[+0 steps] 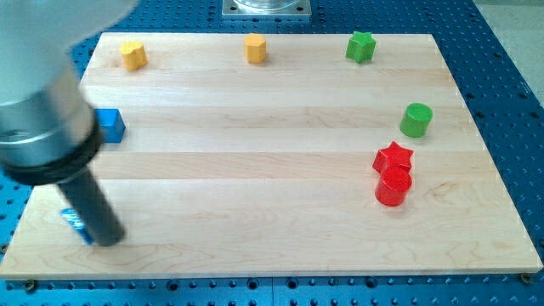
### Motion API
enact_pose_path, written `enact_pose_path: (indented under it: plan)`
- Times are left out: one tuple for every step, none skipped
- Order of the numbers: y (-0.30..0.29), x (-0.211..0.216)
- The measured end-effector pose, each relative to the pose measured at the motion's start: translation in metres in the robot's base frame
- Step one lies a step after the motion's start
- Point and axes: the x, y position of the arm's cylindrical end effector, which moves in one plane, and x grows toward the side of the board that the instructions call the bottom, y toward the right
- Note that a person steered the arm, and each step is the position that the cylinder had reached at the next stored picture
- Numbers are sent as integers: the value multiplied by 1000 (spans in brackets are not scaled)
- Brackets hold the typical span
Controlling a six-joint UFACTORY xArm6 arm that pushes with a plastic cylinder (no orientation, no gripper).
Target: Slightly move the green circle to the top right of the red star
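Observation:
The green circle (416,120), a short cylinder, stands near the view's right edge of the wooden board. The red star (393,156) lies just below and left of it, a small gap between them. A red cylinder (393,185) touches the star's lower side. My tip (110,239) rests at the board's bottom left, far from both, next to a small blue block (75,222) that the rod partly hides.
A blue cube (110,124) sits at the left edge, beside the arm's body. Along the view's top stand a yellow block (133,54), an orange hexagon block (256,48) and a green star (360,46). The wooden board (255,170) lies on a blue perforated table.

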Motion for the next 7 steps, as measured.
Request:
enact_pose_path:
  plan:
    - [3, -3]
    - [65, -36]
    - [136, -60]
    - [143, -60]
    - [140, -60]
    - [147, -84]
    - [170, -120]
